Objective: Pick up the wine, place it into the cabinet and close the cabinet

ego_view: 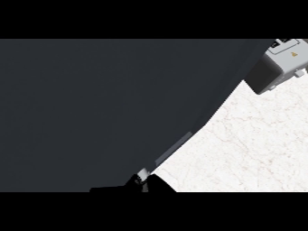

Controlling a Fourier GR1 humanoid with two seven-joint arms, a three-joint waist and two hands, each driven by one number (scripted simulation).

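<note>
Filling most of the frame, from the upper left down to the lower middle, is a big dark grey panel point(96, 113). It is very close to the camera and hides almost everything behind it. It looks like a cabinet door, but I cannot say this for sure. Its right edge runs as a slanted line from the upper right of the frame down to the lower middle, and along this edge there is a thin, lighter grey strip.

At the lower middle of the frame, just at the foot of this edge, a black shape point(149, 184) with a small pale part shows. It may be a part of a hand, but I cannot tell which hand it is, or if its fingers are open or curled.

On the right side lies the white marble surface point(256, 144). In the upper right corner a grey appliance point(282, 63) with a black side and a small yellow mark stands on it, touching the panel's edge in the picture.

No wine can be seen in this view, so I cannot tell where it is.
</note>
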